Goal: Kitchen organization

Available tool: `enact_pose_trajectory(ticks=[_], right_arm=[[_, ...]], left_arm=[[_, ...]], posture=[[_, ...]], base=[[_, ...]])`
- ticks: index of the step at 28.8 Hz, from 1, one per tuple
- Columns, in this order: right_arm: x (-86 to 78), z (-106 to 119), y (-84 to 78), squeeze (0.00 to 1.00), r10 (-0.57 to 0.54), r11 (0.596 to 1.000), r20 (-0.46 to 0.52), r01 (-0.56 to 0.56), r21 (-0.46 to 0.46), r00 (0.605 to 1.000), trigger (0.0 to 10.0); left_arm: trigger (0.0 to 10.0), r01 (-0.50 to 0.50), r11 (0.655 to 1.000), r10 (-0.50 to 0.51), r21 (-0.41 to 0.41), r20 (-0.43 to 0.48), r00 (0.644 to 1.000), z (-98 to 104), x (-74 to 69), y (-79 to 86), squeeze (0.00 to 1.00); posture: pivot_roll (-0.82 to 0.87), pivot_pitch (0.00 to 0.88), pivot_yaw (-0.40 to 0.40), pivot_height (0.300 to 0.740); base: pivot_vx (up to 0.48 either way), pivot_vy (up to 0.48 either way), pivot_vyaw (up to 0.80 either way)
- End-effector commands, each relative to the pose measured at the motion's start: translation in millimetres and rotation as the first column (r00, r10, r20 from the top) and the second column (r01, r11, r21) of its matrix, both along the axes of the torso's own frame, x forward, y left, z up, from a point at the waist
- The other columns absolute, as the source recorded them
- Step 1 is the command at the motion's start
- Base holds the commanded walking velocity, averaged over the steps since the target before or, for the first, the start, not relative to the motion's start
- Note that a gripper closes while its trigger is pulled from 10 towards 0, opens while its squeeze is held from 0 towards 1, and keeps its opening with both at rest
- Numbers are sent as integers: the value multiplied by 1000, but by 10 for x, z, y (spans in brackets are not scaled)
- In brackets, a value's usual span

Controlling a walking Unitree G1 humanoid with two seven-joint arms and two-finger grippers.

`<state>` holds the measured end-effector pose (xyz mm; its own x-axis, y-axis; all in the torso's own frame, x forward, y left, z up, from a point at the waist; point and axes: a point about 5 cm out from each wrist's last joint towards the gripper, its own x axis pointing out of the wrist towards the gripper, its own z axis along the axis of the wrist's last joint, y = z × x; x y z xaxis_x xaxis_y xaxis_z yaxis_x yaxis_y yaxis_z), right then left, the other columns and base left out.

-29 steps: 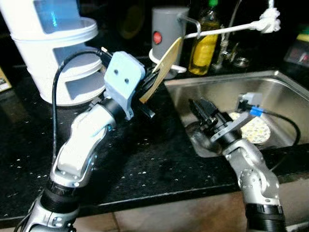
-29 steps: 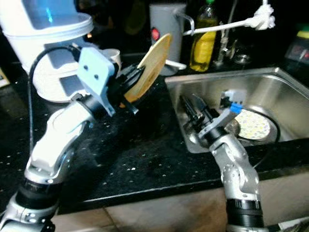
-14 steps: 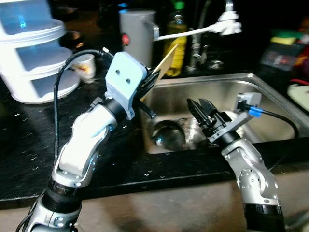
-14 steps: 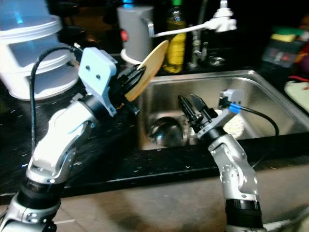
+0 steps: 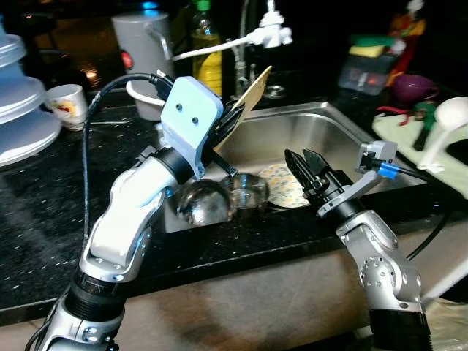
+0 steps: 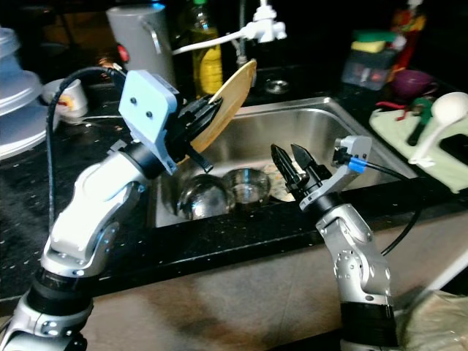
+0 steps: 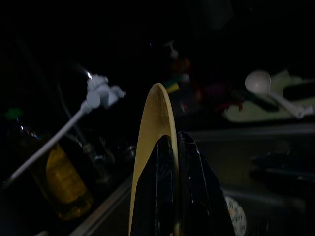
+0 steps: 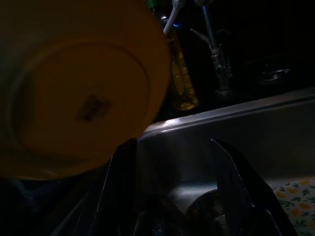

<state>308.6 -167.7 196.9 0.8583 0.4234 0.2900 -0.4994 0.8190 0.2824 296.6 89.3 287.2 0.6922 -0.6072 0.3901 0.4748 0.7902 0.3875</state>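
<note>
The left gripper (image 6: 208, 117) is pinching a yellow plate (image 6: 228, 101) by its rim, edge-up at upper centre, over the sink (image 6: 329, 121), probably to put it in. The right gripper (image 6: 291, 162) is waiting at centre, fingers spread, holding nothing.

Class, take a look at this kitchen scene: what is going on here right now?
A humanoid robot stands at a dark counter facing a steel sink. Its left gripper is shut on a yellow plate, held on edge above the sink's left rim. The right gripper is open and holds nothing, poised over the sink's front edge. In the sink lie two metal vessels and a flowered plate. A grey kettle and an oil bottle stand behind.
</note>
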Motion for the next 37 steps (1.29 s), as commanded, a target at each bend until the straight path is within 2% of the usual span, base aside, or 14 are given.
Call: enact_pose_trajectory(ticks=[1, 5, 8, 10, 12, 14, 16, 23, 30, 32, 33, 35, 36, 37], right_arm=[[-3, 7, 36, 0, 13, 1000, 0, -13, 0, 1000, 10000], [-4, 5, 32, 0, 8, 1000, -3, -8, -6, 1000, 10000], [-8, 2, 23, 0, 2, 1000, -7, -2, -15, 1000, 10000], [-19, 11, 7, 0, 0, 1000, -6, 0, -19, 1000, 10000], [-19, 11, 7, 0, 0, 1000, -6, 0, -19, 1000, 10000], [-40, 30, -12, 0, 0, 1000, -1, 0, -26, 1000, 10000], [-63, 42, -28, 0, 1, 1000, 3, -1, -31, 1000, 10000], [-114, 38, -15, 0, 8, 999, 4, -8, -33, 1000, 10000], [-154, 23, -23, 0, 5, 999, -4, -5, -35, 1000, 10000], [-167, 17, -23, 0, 8, 999, -7, -8, -34, 1000, 10000], [-173, 15, -22, 0, 9, 999, -8, -9, -34, 1000, 10000], [-173, 15, -22, 0, 9, 999, -8, -9, -34, 1000, 10000], [-177, 14, -18, 0, 12, 999, -9, -12, -33, 1000, 10000], [-183, 13, -11, 0, 18, 999, -10, -18, -35, 1000, 10000]], left_arm=[[10000, -22, 999, 21, 44, 11, 1000, -13, 47, 65, 0], [10000, 0, 998, 2, 68, -26, 1000, -108, 159, 120, 0], [10000, 49, 999, -48, 8, -100, 994, -193, 239, 145, 0], [10000, 76, 993, -92, -93, -176, 980, -272, 326, 197, 0], [10000, 76, 993, -92, -93, -176, 980, -272, 326, 197, 0], [10000, 111, 976, -153, -188, -227, 962, -321, 405, 230, 0], [10000, 150, 958, -210, -246, -242, 947, -330, 465, 225, 0], [10000, 228, 910, -325, -348, -255, 910, -358, 583, 178, 0], [10000, 192, 942, -273, -275, -297, 915, -473, 677, 181, 0], [10000, 84, 979, -144, -184, -340, 929, -610, 761, 248, 0], [10000, 47, 988, -98, -150, -350, 932, -662, 786, 279, 102], [10000, 47, 988, -98, -150, -350, 932, -662, 786, 279, 102], [10000, 19, 992, -62, -122, -355, 933, -702, 802, 305, 286], [10000, 16, 993, -56, -115, -357, 932, -729, 807, 319, 867]], posture=[[-70, 0, -33, 740], [-74, 0, -32, 740], [-78, 0, -30, 740], [-93, 0, -26, 740], [-93, 0, -26, 740], [-108, 0, -21, 740], [-110, 0, -19, 740], [-130, 0, -4, 740], [-136, 0, 5, 740], [-139, 0, 8, 740], [-139, 0, 8, 740], [-139, 0, 8, 740], [-138, 0, 7, 740], [-140, 0, 6, 740]], base=[[0, 0, 0], [0, 0, 0], [0, 0, 0], [0, 0, 0], [0, 0, 0], [0, 0, 0], [0, 0, 0], [0, 0, 0], [0, 0, 0], [0, 0, 0], [0, 0, 0], [0, 0, 0], [0, 0, 0], [0, 0, 0]])
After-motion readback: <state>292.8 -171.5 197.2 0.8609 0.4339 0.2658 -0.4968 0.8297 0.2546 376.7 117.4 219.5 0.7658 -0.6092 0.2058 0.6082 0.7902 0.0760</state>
